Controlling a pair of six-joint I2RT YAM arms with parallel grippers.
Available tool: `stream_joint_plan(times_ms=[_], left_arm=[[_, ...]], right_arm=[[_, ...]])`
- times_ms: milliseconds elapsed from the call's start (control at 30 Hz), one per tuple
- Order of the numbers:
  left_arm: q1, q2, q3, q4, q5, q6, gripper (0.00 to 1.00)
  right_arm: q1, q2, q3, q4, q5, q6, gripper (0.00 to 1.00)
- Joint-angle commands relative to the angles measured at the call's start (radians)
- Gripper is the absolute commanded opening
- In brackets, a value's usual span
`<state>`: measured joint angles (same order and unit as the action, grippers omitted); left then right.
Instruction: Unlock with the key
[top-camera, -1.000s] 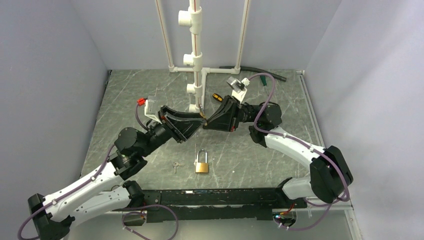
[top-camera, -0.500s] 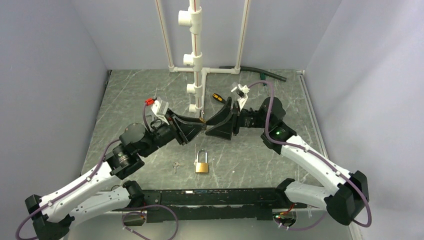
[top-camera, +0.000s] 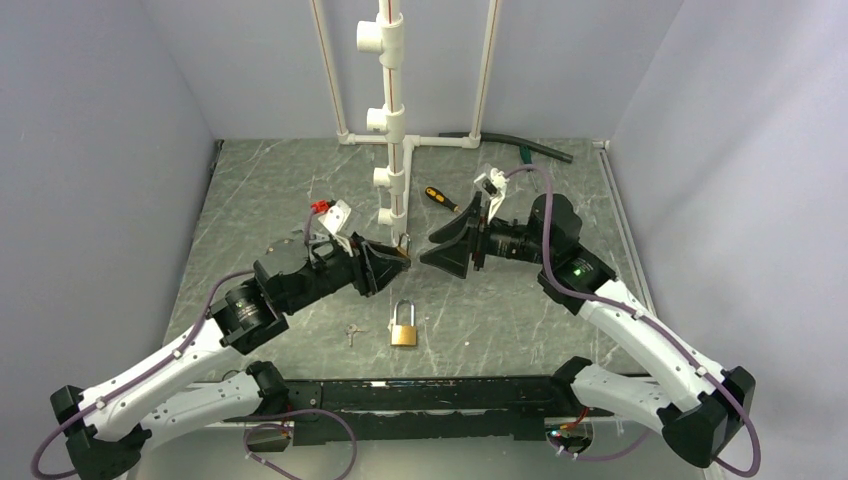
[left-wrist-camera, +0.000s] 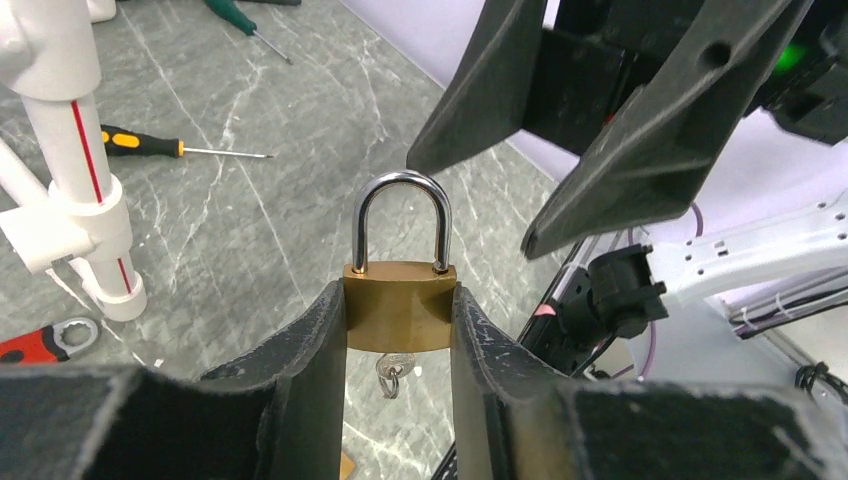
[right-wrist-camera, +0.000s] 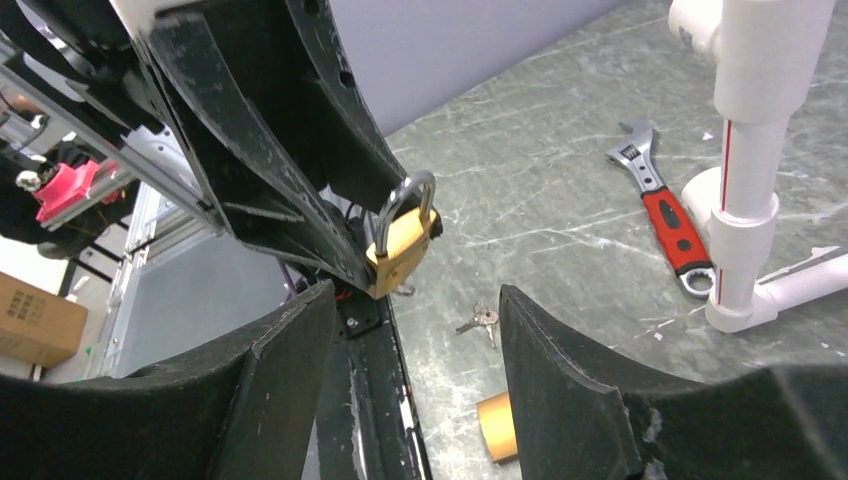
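Observation:
My left gripper is shut on the sides of a small brass padlock, held above the table with its silver shackle pointing away and both legs in the body. The key sticks out of the padlock's underside, a small ring hanging from it. My right gripper stands open just beyond the shackle, touching nothing. In the top view the left gripper and right gripper face each other tip to tip, a small gap apart. The right wrist view shows the padlock from the side.
A larger brass padlock and a loose bunch of keys lie on the table below the grippers. A white pipe frame stands behind them. A black-and-orange screwdriver and a red-handled wrench lie near its foot.
The right gripper has opened and drawn back to the right, off the padlock. The left gripper has sunk a little with the padlock still in it.

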<state>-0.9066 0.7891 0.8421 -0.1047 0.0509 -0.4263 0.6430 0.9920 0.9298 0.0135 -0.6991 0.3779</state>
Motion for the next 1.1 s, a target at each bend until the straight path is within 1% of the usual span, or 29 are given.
stream_joint_plan(times_ms=[0,167,333,533,700,867,1000,1067], left_arm=[[-0.004,-0.005,0.027,0.017,0.053,0.068,0.0],[-0.005,-0.006,0.02,0.026,0.072,0.081,0.0],[-0.004,0.012,0.019,0.039,0.082,0.081,0.0],[-0.004,0.022,0.017,0.042,0.063,0.084,0.0],[-0.004,0.039,0.024,0.03,0.027,0.088,0.0],[-0.004,0.054,0.033,0.02,0.004,0.088,0.0],[-0.004,0.051,0.034,0.025,-0.007,0.085,0.0],[-0.004,0.049,0.034,0.026,-0.01,0.085,0.0]], right_arm=[[0.002,-0.001,0.07,0.005,0.053,0.028,0.62],[0.001,0.033,0.086,0.035,0.059,0.065,0.61],[0.003,0.073,0.092,0.091,0.027,0.116,0.6],[0.003,0.099,0.088,0.134,0.004,0.15,0.57],[0.003,0.104,0.079,0.144,0.002,0.162,0.56],[0.003,0.118,0.071,0.154,-0.006,0.181,0.53],[0.004,0.129,0.081,0.126,-0.002,0.183,0.49],[0.006,0.133,0.082,0.114,0.003,0.182,0.48]])
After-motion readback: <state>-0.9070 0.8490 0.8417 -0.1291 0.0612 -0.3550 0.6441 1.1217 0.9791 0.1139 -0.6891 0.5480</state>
